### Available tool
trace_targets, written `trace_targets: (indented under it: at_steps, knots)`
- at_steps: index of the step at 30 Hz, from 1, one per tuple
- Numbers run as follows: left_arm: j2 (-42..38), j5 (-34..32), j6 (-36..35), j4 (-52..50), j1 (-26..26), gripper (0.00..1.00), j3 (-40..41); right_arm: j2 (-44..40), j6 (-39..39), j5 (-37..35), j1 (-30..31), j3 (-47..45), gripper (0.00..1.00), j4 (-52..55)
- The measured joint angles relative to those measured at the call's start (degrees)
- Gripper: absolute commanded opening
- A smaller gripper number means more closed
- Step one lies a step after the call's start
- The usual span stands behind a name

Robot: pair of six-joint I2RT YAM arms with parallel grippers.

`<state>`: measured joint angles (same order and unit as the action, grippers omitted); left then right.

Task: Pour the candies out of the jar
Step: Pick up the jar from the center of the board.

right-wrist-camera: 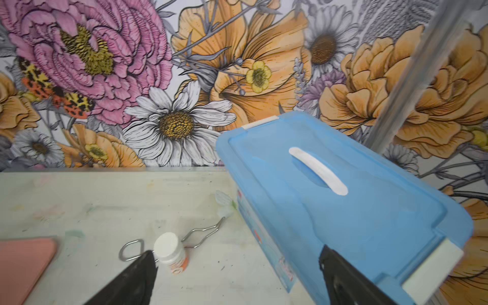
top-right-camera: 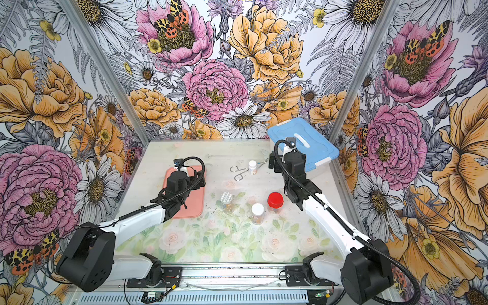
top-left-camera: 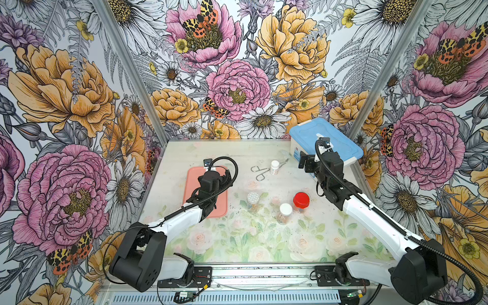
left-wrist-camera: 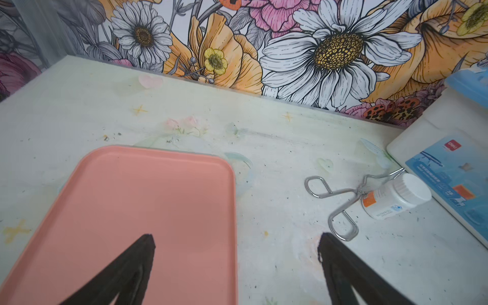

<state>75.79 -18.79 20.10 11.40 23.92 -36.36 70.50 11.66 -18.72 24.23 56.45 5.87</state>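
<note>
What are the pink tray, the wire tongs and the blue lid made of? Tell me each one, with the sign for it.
Pink tray: looks like moulded plastic, matte, one even colour with a rounded raised rim.
Wire tongs: metal, probably steel; thin bent wire, bright silver with sharp glints.
Blue lid: plastic, smooth with a soft sheen, with a moulded recess under a white handle.

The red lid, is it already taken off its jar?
No: in both top views the red lid sits closed on top of its jar.
</note>
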Motion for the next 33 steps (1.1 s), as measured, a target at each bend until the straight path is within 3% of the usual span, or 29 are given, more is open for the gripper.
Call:
trace_targets:
  at_steps: [9, 15, 21, 33]
  knots:
    - [-6.1, 4.8, 7.1, -3.5, -7.8, 0.99, 6.2, 12.1, 5.9, 5.0, 21.9, 14.2, 0.99, 23.6]
    - [-11.2, 9.6, 11.2, -2.4, -15.9, 0.99, 12.1, 21.5, 8.2, 6.8, 30.4, 24.5, 0.94, 33.1]
    - [-16.6, 12.2, 13.1, -2.1, -20.0, 0.99, 16.6, 26.5, 10.4, 5.2, 32.0, 28.7, 0.86, 37.6]
    - [-21.8, 14.0, 13.3, -1.9, -20.3, 0.99, 18.3, 35.3, 13.9, 3.8, 32.1, 29.8, 0.76, 40.3]
